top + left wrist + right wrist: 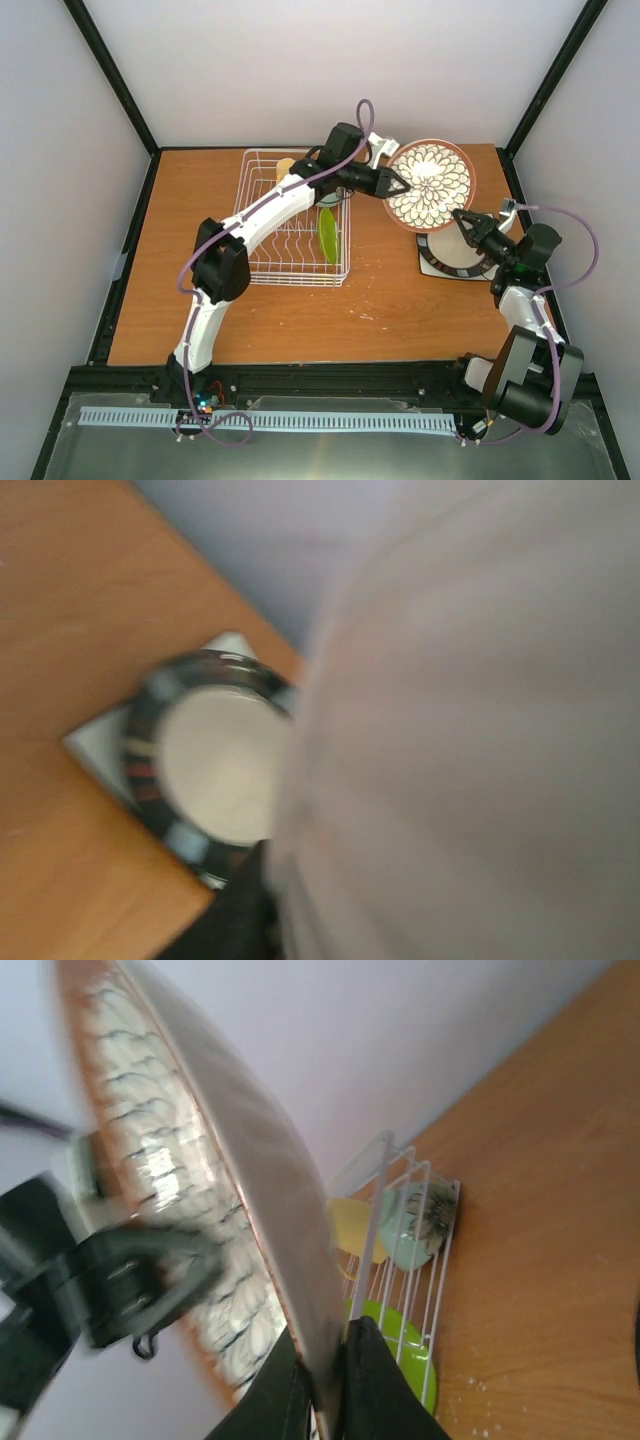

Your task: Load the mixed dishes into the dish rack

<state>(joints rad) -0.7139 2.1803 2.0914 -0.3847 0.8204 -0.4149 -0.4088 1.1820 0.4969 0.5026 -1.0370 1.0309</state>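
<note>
The white plate point(430, 185), with a petal pattern and brown rim, is held face up in the air right of the dish rack point(262, 222). My right gripper point(466, 222) is shut on its lower rim point(320, 1360). My left gripper point(402, 184) is at its left rim, with one finger point(140, 1265) across its face. The other finger is hidden, so its grip is unclear. The plate's grey underside point(470, 730) fills the blurred left wrist view. The cream plate with dark patterned rim point(447, 262) lies flat on the table below. The lime-green plate point(327, 236), yellow-tan mug point(287, 167) and grey-green cup point(415, 1222) are in the rack.
The dark-rimmed plate point(205, 770) rests on a white square mat point(95, 745) near the table's right edge. Black frame posts and pale walls enclose the wooden table point(300, 320). The left arm reaches across the rack's top.
</note>
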